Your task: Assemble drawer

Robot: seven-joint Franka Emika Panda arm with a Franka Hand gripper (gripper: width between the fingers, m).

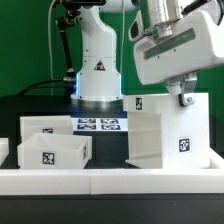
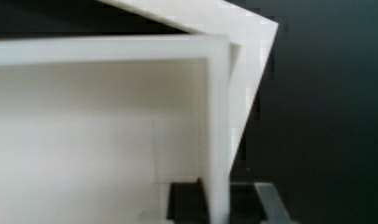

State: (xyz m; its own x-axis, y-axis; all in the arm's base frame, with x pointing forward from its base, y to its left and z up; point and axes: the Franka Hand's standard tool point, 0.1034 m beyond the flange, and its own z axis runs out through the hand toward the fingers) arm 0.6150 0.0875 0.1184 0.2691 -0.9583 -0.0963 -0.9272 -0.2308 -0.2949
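Observation:
The large white boxy casing [image 1: 168, 132] stands at the exterior view's right, with a square tag on its front. My gripper [image 1: 183, 98] comes down from above onto the casing's top edge. In the wrist view my gripper [image 2: 227, 196] has one finger on each side of a thin casing wall [image 2: 218, 120] and is shut on it. Two shallow white trays stand at the exterior view's left: one nearer [image 1: 52, 150] with a tag on its front, and one behind it [image 1: 45, 125].
The robot's white base [image 1: 98, 70] stands at the back centre. The marker board [image 1: 98, 124] lies flat in front of it. A low white border rail [image 1: 110, 180] runs along the front of the table.

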